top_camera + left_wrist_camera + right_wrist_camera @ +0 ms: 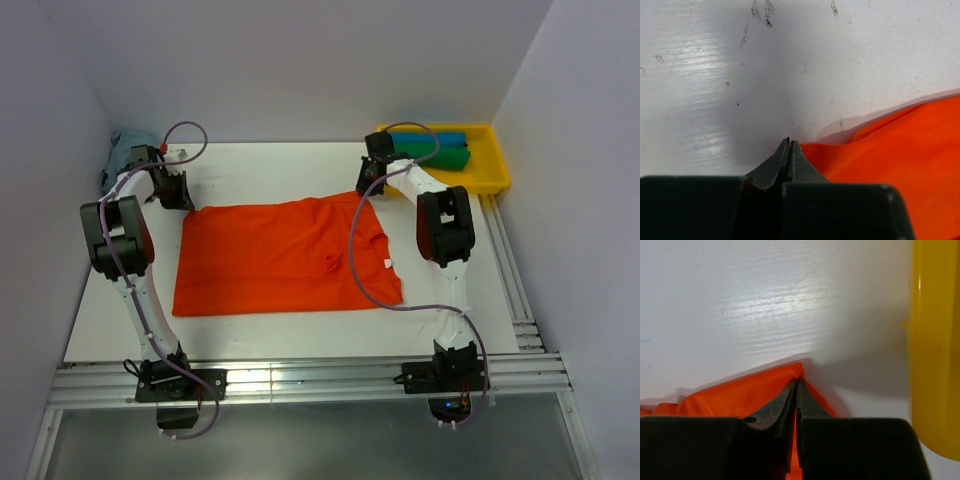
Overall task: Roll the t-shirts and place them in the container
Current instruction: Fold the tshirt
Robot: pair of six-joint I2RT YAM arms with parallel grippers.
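Note:
The orange-red t-shirt lies spread flat in the middle of the white table, its white neck label at the right edge. My left gripper stands at its far left corner, jaws shut. In the left wrist view the shirt ends against the right finger of the left gripper; whether cloth is pinched does not show. My right gripper is at the far right corner. The right wrist view has the right gripper shut on the shirt, with orange cloth between the fingers.
A yellow tray stands at the back right with a rolled blue shirt and a rolled green shirt in it. The tray's wall is close to the right of my right gripper. A grey-blue cloth lies bunched in the back left corner.

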